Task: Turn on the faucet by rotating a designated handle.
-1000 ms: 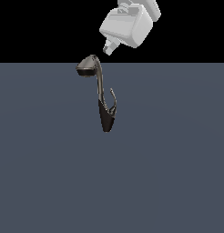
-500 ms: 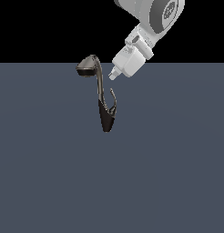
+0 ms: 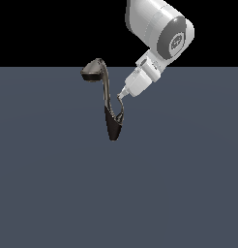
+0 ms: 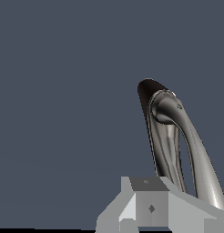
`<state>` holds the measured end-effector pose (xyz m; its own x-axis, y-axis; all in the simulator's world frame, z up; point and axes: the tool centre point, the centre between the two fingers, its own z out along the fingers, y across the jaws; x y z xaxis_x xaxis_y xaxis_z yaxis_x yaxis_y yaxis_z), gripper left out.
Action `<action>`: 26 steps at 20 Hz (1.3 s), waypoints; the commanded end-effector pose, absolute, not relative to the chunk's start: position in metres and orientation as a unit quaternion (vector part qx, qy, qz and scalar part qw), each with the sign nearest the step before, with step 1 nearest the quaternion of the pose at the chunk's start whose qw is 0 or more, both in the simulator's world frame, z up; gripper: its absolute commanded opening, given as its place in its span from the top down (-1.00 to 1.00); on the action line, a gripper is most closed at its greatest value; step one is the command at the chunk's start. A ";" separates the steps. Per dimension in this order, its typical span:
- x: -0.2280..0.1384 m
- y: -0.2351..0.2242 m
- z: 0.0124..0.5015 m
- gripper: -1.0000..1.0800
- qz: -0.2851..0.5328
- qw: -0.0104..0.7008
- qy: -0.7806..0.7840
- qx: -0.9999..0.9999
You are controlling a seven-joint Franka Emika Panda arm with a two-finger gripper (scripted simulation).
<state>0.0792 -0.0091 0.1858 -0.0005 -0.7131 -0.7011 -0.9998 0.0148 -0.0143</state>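
Note:
The faucet stands on the grey floor, with a black cone base, a slim neck and a wide spray head leaning to the exterior view's left. The handle is a thin curved lever rising from the base on the exterior view's right. My gripper points down at an angle, its fingers together, its tip just above or touching the handle's upper end; it holds nothing. In the wrist view the faucet fills only the right part of the frame beyond my fingers; I cannot tell the handle from the neck there.
The flat grey floor spreads all round the faucet. The white arm comes down from the upper part of the exterior view's right.
My gripper has come down from above the spray head to the handle's upper end. The faucet and handle have not visibly moved.

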 end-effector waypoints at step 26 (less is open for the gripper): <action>0.036 0.003 0.189 1.00 0.266 0.275 0.667 -0.639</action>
